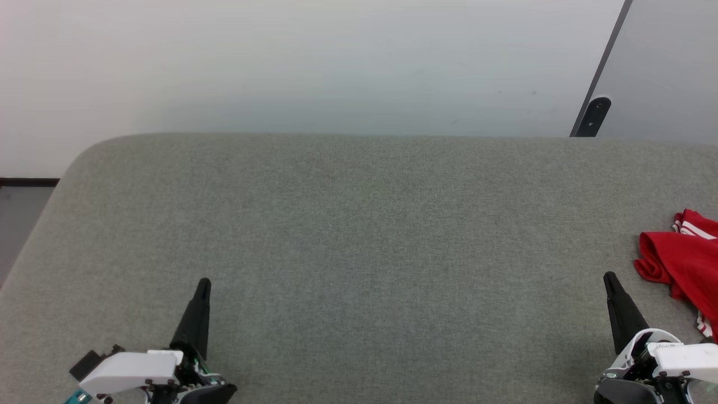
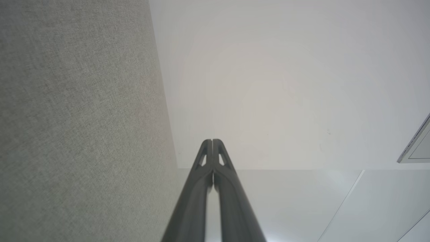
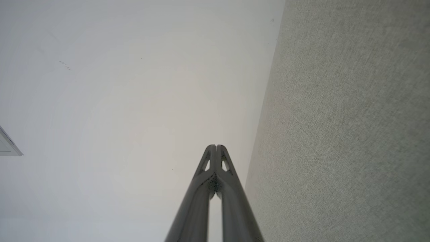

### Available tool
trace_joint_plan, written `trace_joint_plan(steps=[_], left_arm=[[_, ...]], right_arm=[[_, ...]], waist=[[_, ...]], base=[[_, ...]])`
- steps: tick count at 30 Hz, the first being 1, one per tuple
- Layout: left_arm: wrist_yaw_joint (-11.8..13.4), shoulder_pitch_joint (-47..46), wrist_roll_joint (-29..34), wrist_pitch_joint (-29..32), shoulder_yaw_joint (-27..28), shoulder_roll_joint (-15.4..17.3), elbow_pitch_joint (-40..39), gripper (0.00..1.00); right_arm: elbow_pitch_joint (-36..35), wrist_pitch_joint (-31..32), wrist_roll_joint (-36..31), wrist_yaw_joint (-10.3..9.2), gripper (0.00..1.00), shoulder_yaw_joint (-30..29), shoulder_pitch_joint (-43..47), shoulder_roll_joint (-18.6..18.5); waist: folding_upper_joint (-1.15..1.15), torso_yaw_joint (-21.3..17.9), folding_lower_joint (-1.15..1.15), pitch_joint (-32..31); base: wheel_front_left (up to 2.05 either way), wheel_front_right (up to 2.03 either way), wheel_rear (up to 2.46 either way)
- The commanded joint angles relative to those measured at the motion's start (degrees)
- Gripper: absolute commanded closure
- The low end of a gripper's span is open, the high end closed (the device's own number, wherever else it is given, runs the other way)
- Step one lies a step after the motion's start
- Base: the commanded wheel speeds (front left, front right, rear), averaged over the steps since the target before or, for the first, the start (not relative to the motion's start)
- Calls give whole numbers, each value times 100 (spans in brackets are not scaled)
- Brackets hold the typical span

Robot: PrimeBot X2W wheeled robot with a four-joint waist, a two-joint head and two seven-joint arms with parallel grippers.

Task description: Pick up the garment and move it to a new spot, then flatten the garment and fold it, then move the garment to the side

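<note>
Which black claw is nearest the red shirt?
The right gripper, beside the crumpled red white-trimmed shirt; the left gripper is far across the grey fabric surface.

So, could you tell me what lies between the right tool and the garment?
Only bare grey upholstery, in the head view; the right tool sits apart from the garment.

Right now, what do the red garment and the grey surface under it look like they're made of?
Garment: soft fabric, probably a synthetic jersey knit, matte; it lies crumpled in rounded folds. Grey surface: likely a woven textile covering, matte; a fine heathered weave shows in the wrist views.
</note>
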Motion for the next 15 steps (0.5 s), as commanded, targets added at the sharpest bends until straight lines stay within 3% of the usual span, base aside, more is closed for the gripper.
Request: trace_joint_plan(steps=[1,15], left_arm=[[-32,-57,-17,9,9,-4,6,100],[-32,-57,-18,9,9,-4,6,100]], right_arm=[[3,-14,27,-2,100,-6,-23,18],[2,-14,27,-2,100,-6,-23,18]], waist=[[0,0,0,0],[0,0,0,0]], base=[[0,0,0],[0,0,0]])
